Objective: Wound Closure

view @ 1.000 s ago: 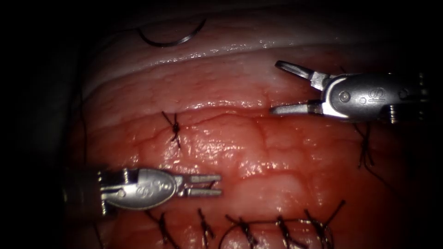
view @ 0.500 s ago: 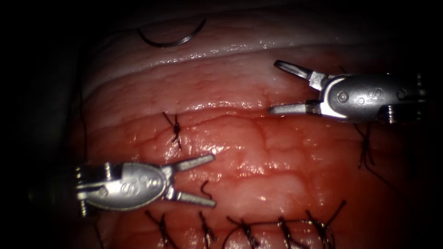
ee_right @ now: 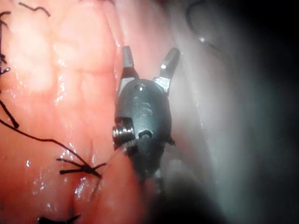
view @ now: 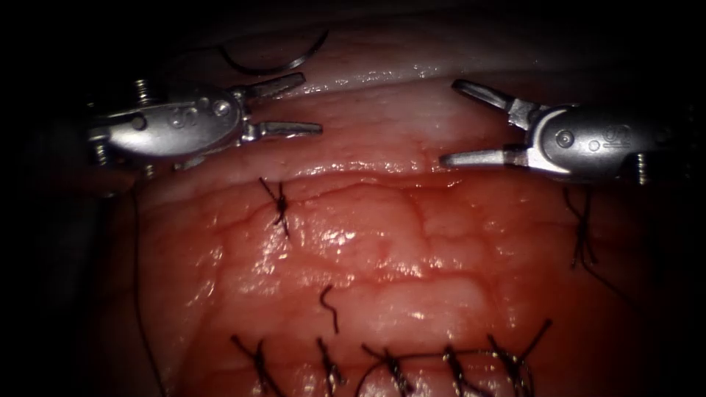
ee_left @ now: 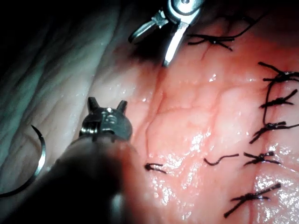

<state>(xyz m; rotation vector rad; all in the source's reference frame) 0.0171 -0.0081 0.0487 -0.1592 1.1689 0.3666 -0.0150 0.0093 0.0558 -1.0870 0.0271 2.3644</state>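
Both tools are gaping and holding nothing: left tool upper left, right tool upper right. Needle lies loose on the tissue, top left.

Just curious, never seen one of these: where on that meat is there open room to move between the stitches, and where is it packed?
Open: the glossy tissue between the lone knot and the stitch row, apart from a loose thread scrap. Crowded: that row, and the pale upper edge, where the left tool and right tool hang open and empty near the free needle.
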